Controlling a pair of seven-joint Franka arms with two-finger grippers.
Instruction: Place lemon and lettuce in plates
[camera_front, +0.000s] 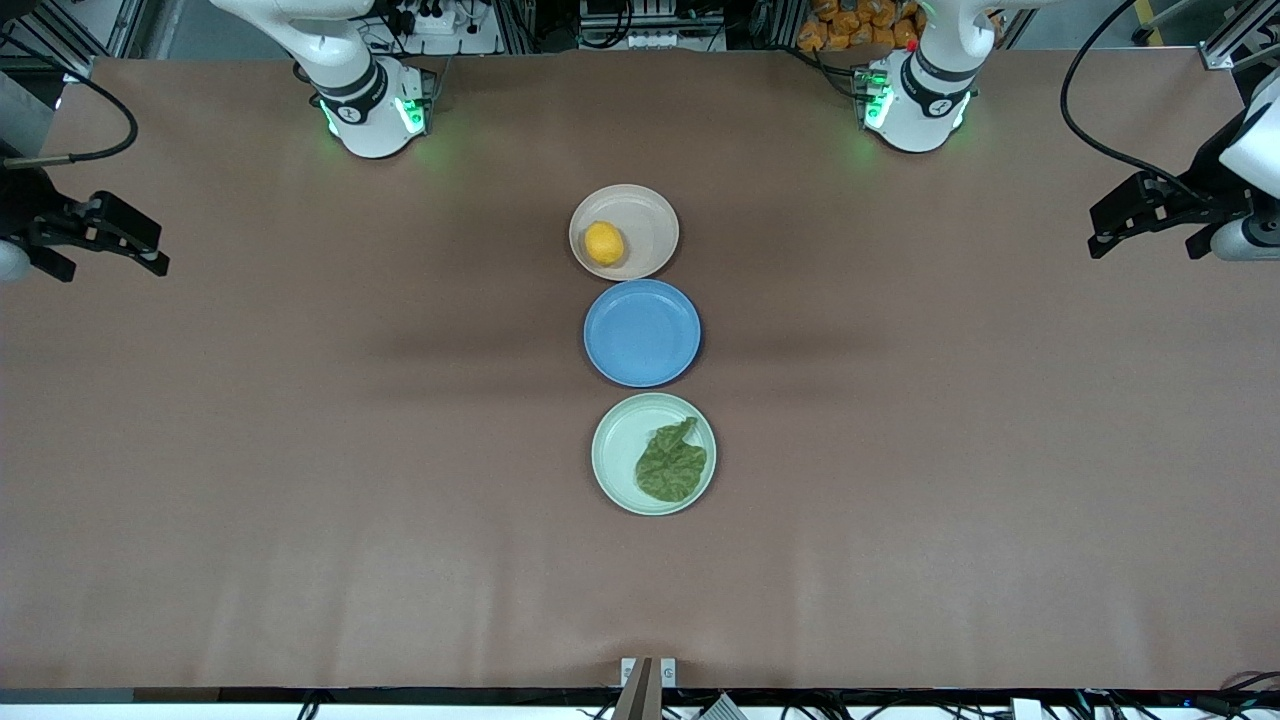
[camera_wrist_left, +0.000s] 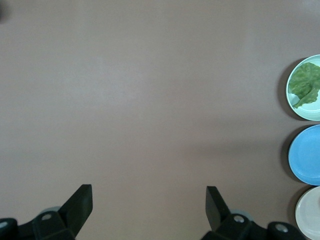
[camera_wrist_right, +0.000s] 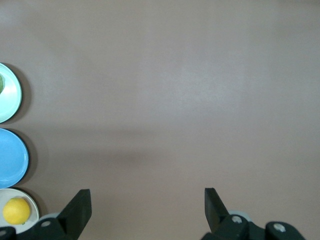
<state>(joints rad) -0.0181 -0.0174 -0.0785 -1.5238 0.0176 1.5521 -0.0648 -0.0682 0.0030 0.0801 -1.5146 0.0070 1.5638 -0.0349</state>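
The yellow-orange lemon (camera_front: 604, 243) (camera_wrist_right: 16, 210) lies in the beige-pink plate (camera_front: 650, 225) (camera_wrist_right: 32, 201), the plate closest to the robots' bases. The wrinkly green lettuce (camera_front: 672, 464) (camera_wrist_left: 305, 84) lies in the mint green plate (camera_front: 622, 440) (camera_wrist_left: 313, 110), closest to the front camera. My left gripper (camera_front: 1145, 240) (camera_wrist_left: 149, 195) is open and empty, up over bare table at the left arm's end. My right gripper (camera_front: 112, 262) (camera_wrist_right: 147, 197) is open and empty over the right arm's end. Both are well away from the plates.
An empty blue plate (camera_front: 642, 333) (camera_wrist_left: 307, 155) (camera_wrist_right: 10, 157) sits between the two other plates, in one line down the middle of the brown table (camera_front: 300, 450). The arm bases (camera_front: 372, 105) (camera_front: 915, 100) stand at the table's edge farthest from the front camera.
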